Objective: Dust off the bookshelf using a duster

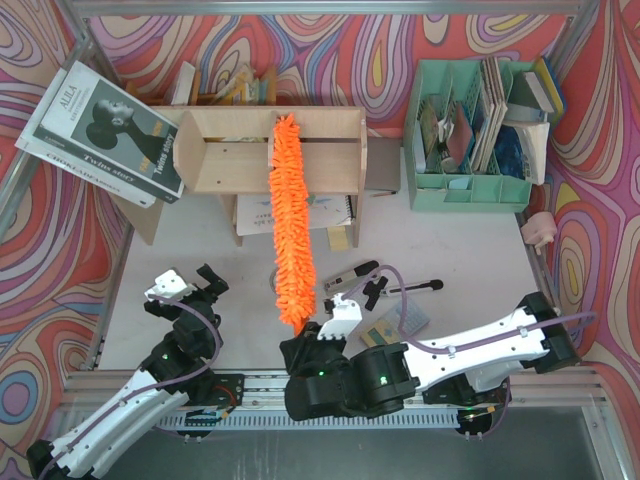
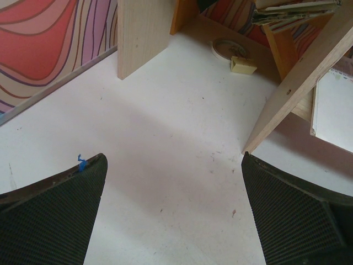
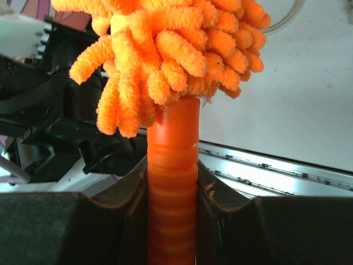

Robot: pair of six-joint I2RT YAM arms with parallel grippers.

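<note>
The plywood bookshelf (image 1: pixel 225 150) stands at the back centre of the table. The orange fluffy duster (image 1: pixel 290 230) lies lengthwise from the shelf's central divider down toward the arms, its tip resting on the shelf top. My right gripper (image 1: pixel 303 345) is shut on the duster's ribbed orange handle (image 3: pixel 172 182), with the shaggy head (image 3: pixel 165 49) just above the jaws. My left gripper (image 1: pixel 188 282) is open and empty over the bare table, to the left of the duster. Its wrist view shows two of the shelf's wooden panels (image 2: pixel 140 33) ahead of its fingers (image 2: pixel 55 215).
A mint-green file organizer (image 1: pixel 470 190) with books stands at the back right. A large book (image 1: pixel 105 130) leans at the back left. A notebook (image 1: pixel 300 212) lies under the shelf. A silver tool (image 1: pixel 350 275), a black tool (image 1: pixel 420 287) and a small card (image 1: pixel 385 330) lie near the right arm.
</note>
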